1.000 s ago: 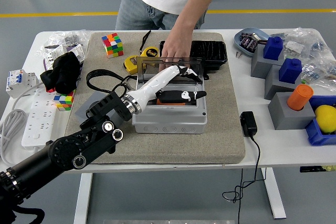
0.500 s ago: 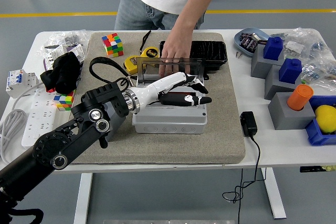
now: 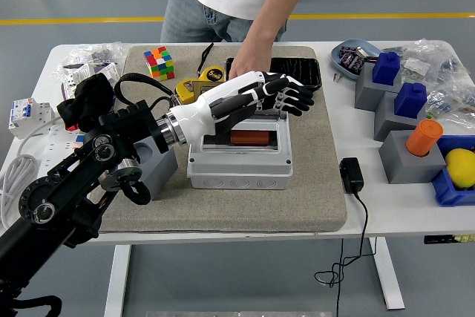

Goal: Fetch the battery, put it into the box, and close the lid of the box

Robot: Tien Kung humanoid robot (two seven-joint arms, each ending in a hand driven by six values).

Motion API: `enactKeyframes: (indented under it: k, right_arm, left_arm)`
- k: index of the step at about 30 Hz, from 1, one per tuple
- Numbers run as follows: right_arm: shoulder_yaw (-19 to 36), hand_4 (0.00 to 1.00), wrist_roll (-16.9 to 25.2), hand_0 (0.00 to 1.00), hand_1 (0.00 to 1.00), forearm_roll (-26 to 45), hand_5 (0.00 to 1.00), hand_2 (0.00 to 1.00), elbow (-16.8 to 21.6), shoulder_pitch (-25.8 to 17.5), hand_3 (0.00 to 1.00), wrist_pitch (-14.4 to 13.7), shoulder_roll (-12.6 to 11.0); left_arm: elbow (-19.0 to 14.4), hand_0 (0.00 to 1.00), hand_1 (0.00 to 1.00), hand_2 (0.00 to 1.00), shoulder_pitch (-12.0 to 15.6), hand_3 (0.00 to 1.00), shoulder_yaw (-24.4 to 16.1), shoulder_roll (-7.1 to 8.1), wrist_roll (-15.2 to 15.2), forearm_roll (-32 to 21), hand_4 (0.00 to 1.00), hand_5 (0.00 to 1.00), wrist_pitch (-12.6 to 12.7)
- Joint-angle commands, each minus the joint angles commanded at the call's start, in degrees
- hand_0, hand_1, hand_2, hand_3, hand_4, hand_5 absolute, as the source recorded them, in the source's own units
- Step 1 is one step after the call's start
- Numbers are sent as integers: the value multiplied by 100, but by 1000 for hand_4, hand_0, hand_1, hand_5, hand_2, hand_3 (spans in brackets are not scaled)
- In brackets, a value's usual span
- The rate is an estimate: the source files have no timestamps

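The grey box [image 3: 237, 162] sits on the tan mat [image 3: 319, 183] at the table's middle, and an orange battery [image 3: 249, 137] lies inside it. My left hand [image 3: 286, 94] hovers above the back of the box with its fingers spread, holding nothing. It covers the box's rear edge, so I cannot see how the lid stands. A person's hand [image 3: 243, 70] reaches down from the far side to just behind the box, right beside my hand.
Behind the box lie a black tray [image 3: 300, 70], a yellow tape measure [image 3: 193, 88] and a Rubik's cube [image 3: 158, 62]. A black charger [image 3: 351, 174] lies to the right. Grey blocks [image 3: 404, 157] with blue and orange pieces stand far right. A power strip [image 3: 52, 168] lies at left.
My left hand has risen out of the box and moved back over its rear edge. The orange battery now lies uncovered inside.
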Motion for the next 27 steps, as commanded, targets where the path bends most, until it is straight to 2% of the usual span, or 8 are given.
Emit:
enactKeyframes:
  k: [6, 8, 9, 12, 14, 15, 20, 27]
  right_arm:
    - [-42, 998, -2, 789, 731, 5, 998, 728, -5, -6, 781, 0, 3]
    - [-36, 998, -3, 789, 731, -5, 998, 728, -8, -8, 781, 1, 1]
    - [-43, 998, -5, 789, 731, -4, 998, 728, -9, -7, 780, 2, -2]
    - [-47, 998, -8, 789, 731, -5, 998, 728, -8, -8, 780, 1, -2]
    - [-48, 998, -9, 789, 731, -6, 998, 728, -9, -8, 780, 1, -1]
    - [-54, 998, -10, 789, 731, -3, 998, 727, -8, -7, 780, -1, 0]
    - [-81, 998, -10, 789, 731, 16, 998, 727, -6, -11, 780, -6, 9]
    - [-74, 998, -14, 789, 731, 5, 998, 728, -8, 1, 781, -5, 4]
  left_arm:
    - [448, 784, 813, 779, -87, 699, -207, -101, -873, -1288, 998, 865, 1357]
    - [525, 784, 813, 779, -107, 699, -304, -95, -861, -1031, 998, 865, 1753]
    - [583, 998, 992, 942, -124, 861, -371, -93, -839, -807, 998, 998, 1972]
    - [813, 998, 992, 942, -157, 861, -542, -102, -613, -62, 998, 998, 2494]
    - [945, 998, 992, 942, -169, 861, -604, -105, -297, 422, 998, 998, 2490]
    - [995, 998, 998, 998, -170, 933, -640, -102, -143, 645, 998, 998, 2380]
    - [1076, 998, 998, 998, -144, 933, -698, -69, 838, 1874, 998, 998, 1668]
    - [826, 998, 998, 998, -182, 905, -683, 17, 1458, 3587, 998, 998, 895]
